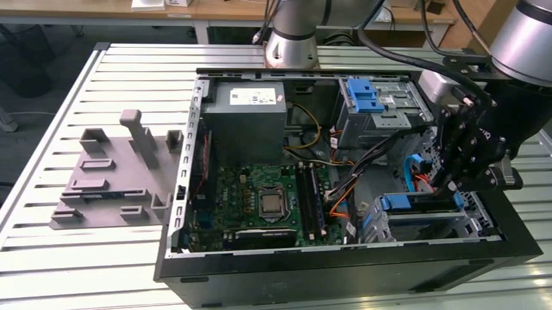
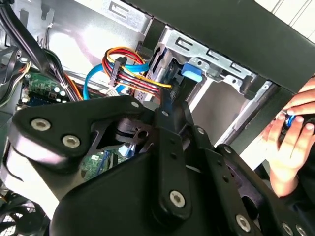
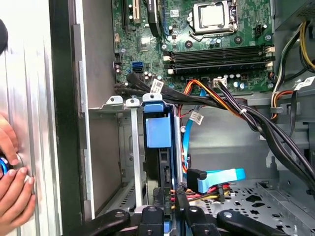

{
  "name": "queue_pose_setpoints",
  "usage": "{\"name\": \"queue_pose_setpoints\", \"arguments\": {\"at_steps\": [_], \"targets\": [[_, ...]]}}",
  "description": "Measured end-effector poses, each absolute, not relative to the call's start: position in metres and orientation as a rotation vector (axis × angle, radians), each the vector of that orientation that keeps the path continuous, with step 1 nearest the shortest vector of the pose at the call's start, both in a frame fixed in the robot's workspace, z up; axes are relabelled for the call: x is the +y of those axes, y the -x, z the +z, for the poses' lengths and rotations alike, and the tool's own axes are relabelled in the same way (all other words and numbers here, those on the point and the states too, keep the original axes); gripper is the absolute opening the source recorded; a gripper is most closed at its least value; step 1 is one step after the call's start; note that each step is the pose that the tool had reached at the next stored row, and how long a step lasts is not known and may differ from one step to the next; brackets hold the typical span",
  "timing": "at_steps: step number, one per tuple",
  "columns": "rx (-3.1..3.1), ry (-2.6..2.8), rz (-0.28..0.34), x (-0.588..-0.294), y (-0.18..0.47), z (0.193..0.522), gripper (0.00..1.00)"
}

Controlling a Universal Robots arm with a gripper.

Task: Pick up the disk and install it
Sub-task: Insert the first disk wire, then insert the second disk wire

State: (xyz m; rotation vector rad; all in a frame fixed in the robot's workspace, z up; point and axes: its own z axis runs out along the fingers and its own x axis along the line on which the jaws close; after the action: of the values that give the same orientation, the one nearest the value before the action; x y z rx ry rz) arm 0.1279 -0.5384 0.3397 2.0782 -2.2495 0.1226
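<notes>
One gripper (image 3: 170, 209) sits nearly closed on the rear edge of the disk (image 3: 157, 162), which stands on edge in the drive cage (image 3: 114, 103) at the case's lower corner, its blue rail tab toward the motherboard (image 3: 197, 44). Seating it well means, I judge, pushing straight along the cage rails, keeping clear of the cables (image 3: 216, 177). Beyond the case wall, a person's hand (image 3: 12, 187) holds a small object.
</notes>
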Motion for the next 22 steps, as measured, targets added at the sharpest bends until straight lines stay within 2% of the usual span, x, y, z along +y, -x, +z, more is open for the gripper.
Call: {"name": "queue_pose_setpoints", "arguments": {"at_steps": [2, 4, 22], "targets": [[-2.250, -2.078, 0.122, -0.5384, -0.1279, 0.3396, 0.22], [-2.249, -2.078, 0.123, -0.5384, -0.1279, 0.3398, 0.11], [-2.251, -2.079, 0.126, -0.5384, -0.1250, 0.3404, 0.11]]}}
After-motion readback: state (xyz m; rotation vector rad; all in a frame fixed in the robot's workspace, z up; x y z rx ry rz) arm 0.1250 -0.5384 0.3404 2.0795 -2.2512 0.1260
